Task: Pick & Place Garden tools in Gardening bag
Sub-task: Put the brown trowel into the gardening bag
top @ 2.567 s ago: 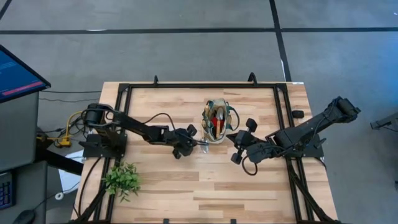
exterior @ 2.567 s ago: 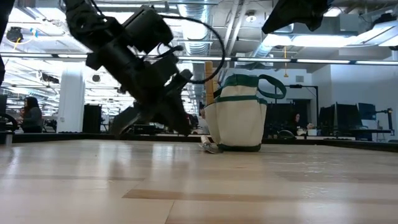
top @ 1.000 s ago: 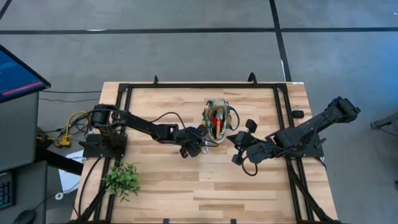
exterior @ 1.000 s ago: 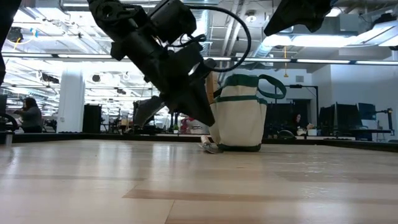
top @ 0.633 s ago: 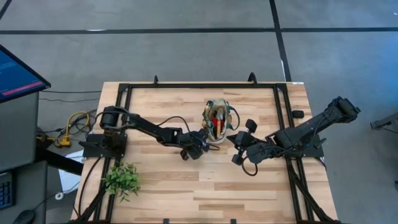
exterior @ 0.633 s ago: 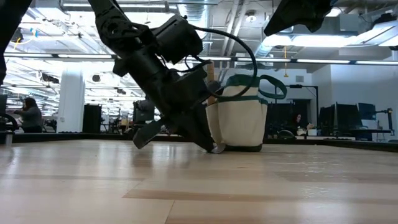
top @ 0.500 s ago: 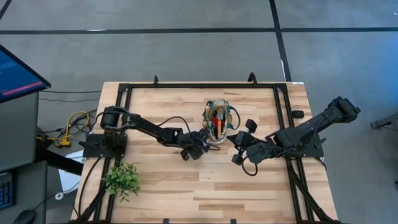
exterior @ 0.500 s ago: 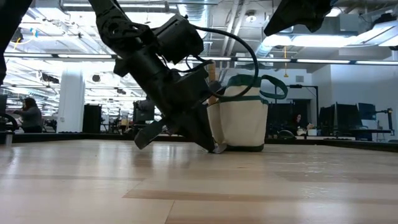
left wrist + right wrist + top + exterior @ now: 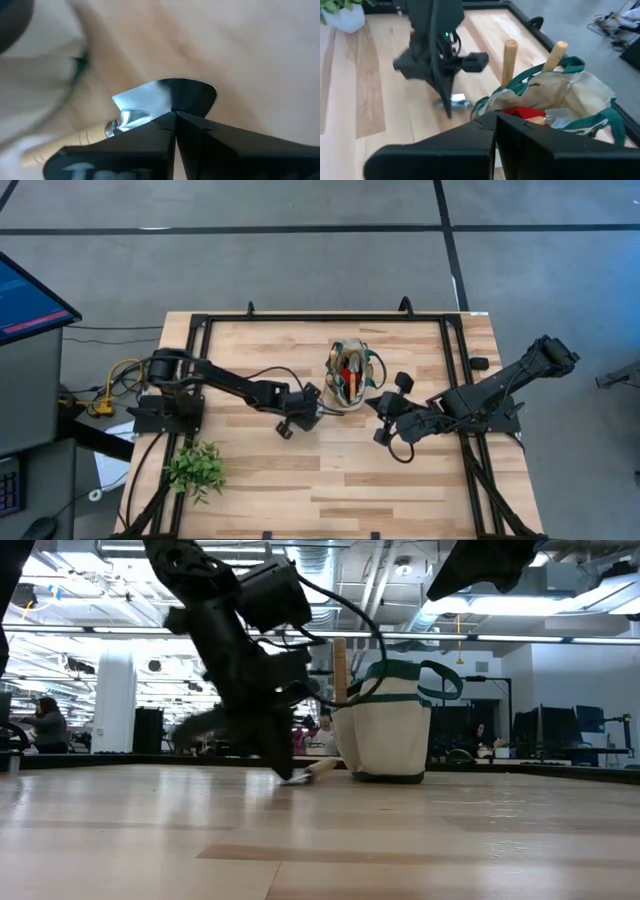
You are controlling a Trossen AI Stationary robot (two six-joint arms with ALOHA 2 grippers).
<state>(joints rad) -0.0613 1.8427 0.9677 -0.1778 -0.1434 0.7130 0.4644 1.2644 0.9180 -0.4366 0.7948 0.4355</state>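
Light wooden table [image 9: 330,480] with a black frame [image 9: 300,318] round it, standing on a grey floor [image 9: 300,240] crossed by dark lines. A leafy green plant [image 9: 197,468] sits at the near left corner, a monitor [image 9: 25,298] shows off the table's left side, and yellow cables [image 9: 112,385] trail by the left arm's base. Looking level across the boards, there's a big open office behind, bright ceiling lights [image 9: 520,602], a white pillar [image 9: 113,700], and a person [image 9: 48,723] seated far off at the left.

Now the gardening bag [image 9: 351,374], beige with green trim, stands upright at the middle of the table, towards the far side. It's already stocked: a red-and-black tool [image 9: 526,113] lies inside and two wooden handles [image 9: 510,55] poke up out of the top, green loops [image 9: 440,678] arching over the right side.

The left gripper [image 9: 312,408] is down at the table just left of the bag, fingers pinched tight on a trowel [image 9: 160,102], gripping it at the silver blade, with the pale handle [image 9: 322,768] pointing towards the bag's foot. The trowel lies low at the boards, just beside the bag and outside it.

The right gripper [image 9: 384,402] waits close on the bag's right side, fingers pressed together, holding nothing
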